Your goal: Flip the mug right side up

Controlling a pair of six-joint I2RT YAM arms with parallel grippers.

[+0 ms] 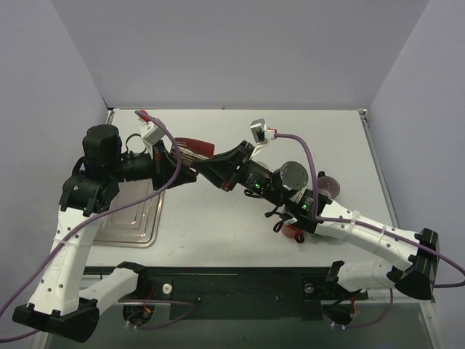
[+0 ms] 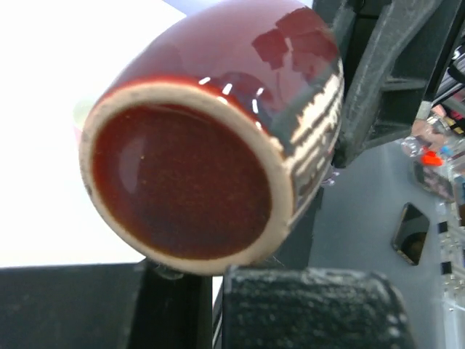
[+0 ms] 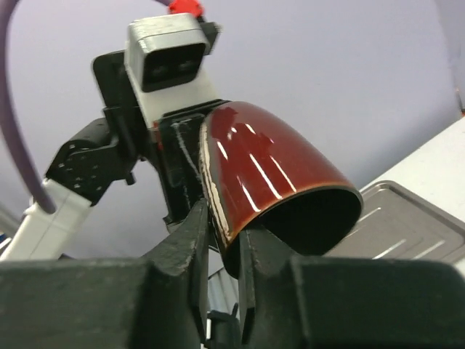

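Note:
A dark red glazed mug [image 1: 195,149] is held in the air, lying on its side, between my two grippers over the middle of the table. In the left wrist view its unglazed-rimmed base [image 2: 182,182] faces the camera. My left gripper [image 1: 182,169] sits under the mug with its jaws nearly together; what they pinch is hidden by the mug. My right gripper [image 3: 225,247] is shut on the mug's wall [image 3: 269,160] at the rim, one finger inside and one outside. The mug's opening [image 3: 312,225] faces the right wrist camera.
A metal tray [image 1: 134,218] lies at the left front of the table and also shows in the right wrist view [image 3: 407,218]. A small maroon dish [image 1: 328,185] and a red object [image 1: 294,231] lie beside the right arm.

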